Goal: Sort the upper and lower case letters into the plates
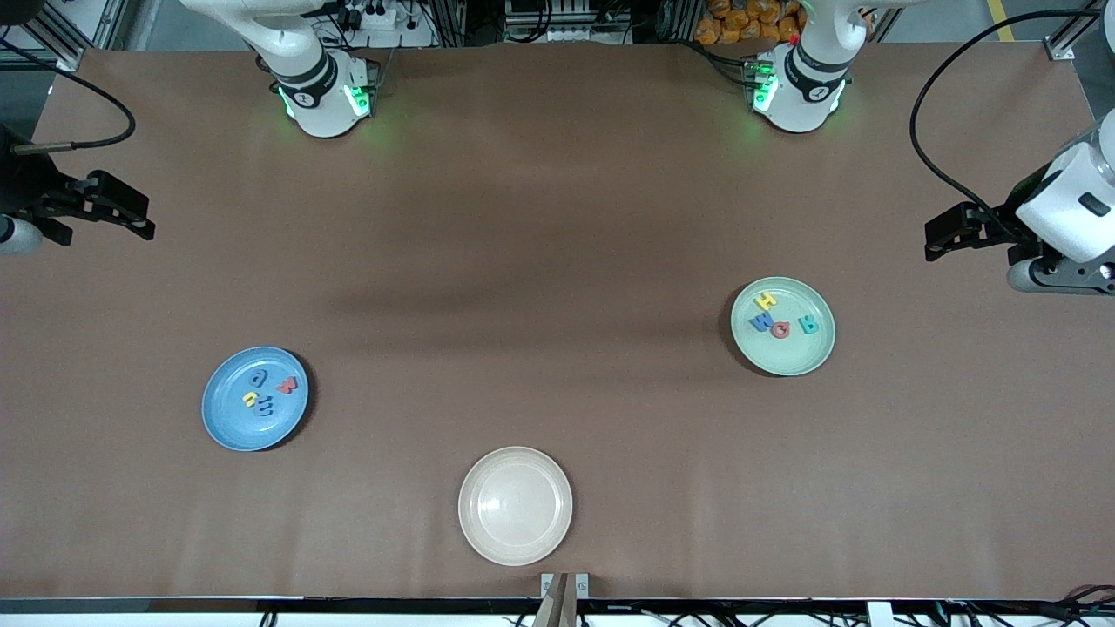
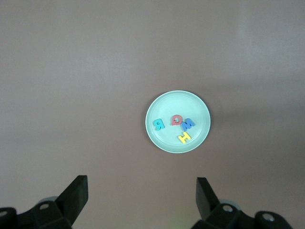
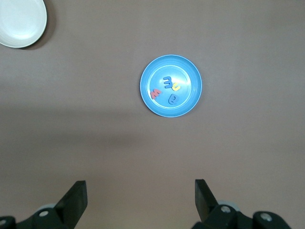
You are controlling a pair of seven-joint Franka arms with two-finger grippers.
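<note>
The sorting looks finished: no letter lies loose on the brown matte desk [image 1: 557, 218], so the next move seems to call only for both arms to wait, or for a check of each letter's case. The round pale green plate [image 1: 814, 353], toward the left arm's end of the desk, holds four small flat toy letters [image 1: 778, 320] in yellow, blue, red and teal. The round blue plate [image 1: 228, 427], toward the right arm's end, holds four more letters [image 1: 268, 393]. A cream-beige round plate [image 1: 515, 505] sits bare near the desk's front edge. The left tool [image 2: 142, 195] and right tool [image 3: 141, 196] hang wide and hold nothing, each above a side edge. Cables and metal framing run along the back edge.
</note>
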